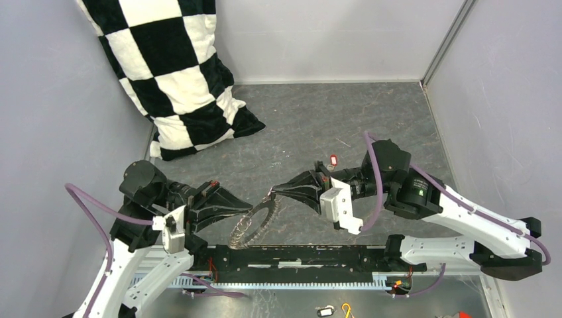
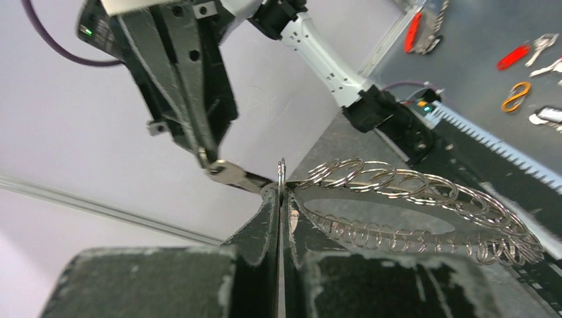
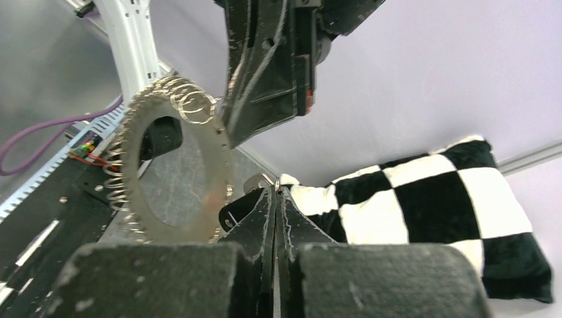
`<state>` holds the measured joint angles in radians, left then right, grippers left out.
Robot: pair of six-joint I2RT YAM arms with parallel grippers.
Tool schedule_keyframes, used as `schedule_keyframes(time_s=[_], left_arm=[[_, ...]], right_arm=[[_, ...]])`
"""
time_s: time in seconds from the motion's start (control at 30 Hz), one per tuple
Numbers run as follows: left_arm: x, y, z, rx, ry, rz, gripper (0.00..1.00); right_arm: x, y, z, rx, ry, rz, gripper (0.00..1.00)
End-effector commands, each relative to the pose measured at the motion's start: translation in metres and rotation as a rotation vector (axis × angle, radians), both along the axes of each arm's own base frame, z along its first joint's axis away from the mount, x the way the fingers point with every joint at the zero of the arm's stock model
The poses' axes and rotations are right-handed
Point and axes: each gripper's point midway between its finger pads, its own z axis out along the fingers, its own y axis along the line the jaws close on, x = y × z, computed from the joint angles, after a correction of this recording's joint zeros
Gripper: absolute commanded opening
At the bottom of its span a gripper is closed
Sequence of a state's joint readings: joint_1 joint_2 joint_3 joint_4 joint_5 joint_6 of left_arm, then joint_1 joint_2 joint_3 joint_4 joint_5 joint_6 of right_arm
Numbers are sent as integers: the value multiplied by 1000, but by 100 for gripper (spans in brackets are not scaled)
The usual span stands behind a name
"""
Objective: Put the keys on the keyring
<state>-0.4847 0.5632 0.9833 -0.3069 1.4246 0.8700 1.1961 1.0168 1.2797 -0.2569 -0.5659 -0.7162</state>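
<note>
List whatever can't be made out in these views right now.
Left wrist view: the metal piece pinched by the right gripper shows only in part; its fingers cover the rest.
Top view: whether that piece has entered the keyring is too small to tell.
Right wrist view: only a thin edge shows between the shut fingers.
Top view: the small items at the bottom edge are too small to name.

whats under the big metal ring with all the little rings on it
Through the large grey metal hoop fringed with small rings, only mottled grey tabletop shows; its near end reaches the black rail. Below the left hand's pinch, black fingers hide the surface.
</note>
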Motion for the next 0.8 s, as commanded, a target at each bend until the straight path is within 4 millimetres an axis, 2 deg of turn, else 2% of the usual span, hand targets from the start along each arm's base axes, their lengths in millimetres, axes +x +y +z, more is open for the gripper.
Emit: schedule_keyframes(time_s=[0.0, 0.23, 0.43, 0.77], left_arm=[[-10, 1, -9, 84, 180, -67, 2], [-14, 0, -18, 153, 319, -119, 2], [-12, -1, -24, 199, 418, -139, 2], [-7, -4, -37, 269, 577, -140, 2]], right_arm=[[10, -5, 32, 47, -102, -58, 0], [27, 5, 19, -38, -188, -106, 0], [12, 14, -4, -175, -153, 17, 0], [-13, 11, -14, -221, -60, 141, 0]])
